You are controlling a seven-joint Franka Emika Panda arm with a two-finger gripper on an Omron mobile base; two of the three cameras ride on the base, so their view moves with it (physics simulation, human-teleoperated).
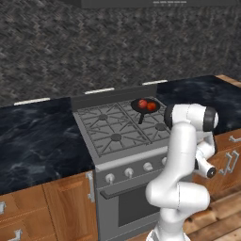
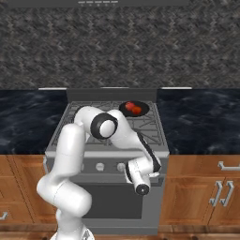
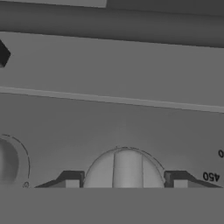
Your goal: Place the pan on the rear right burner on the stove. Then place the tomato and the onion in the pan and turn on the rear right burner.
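Observation:
The black pan (image 1: 141,111) (image 2: 142,111) rests on the rear right burner (image 1: 159,100) of the grey stove (image 1: 104,155) (image 2: 56,151). Two small red balls lie in it: the orange-red tomato (image 1: 151,107) (image 2: 136,110) and, touching it, the redder onion (image 1: 142,103) (image 2: 130,105). My gripper (image 3: 124,180) (image 2: 135,171) is low at the stove's front panel, at the right end of the knob row. In the hand view its two fingertips (image 3: 72,179) press against both sides of a round silver knob (image 3: 127,168), so it is shut on that knob.
Other knobs (image 1: 128,172) (image 2: 100,166) run along the panel to the left, with the oven's bar handle (image 1: 110,192) below. Dark marble counters (image 1: 33,136) (image 2: 201,122) flank the stove, above wooden cabinets (image 1: 56,207) (image 2: 206,192). A neighbouring dial (image 3: 8,164) shows beside the held one.

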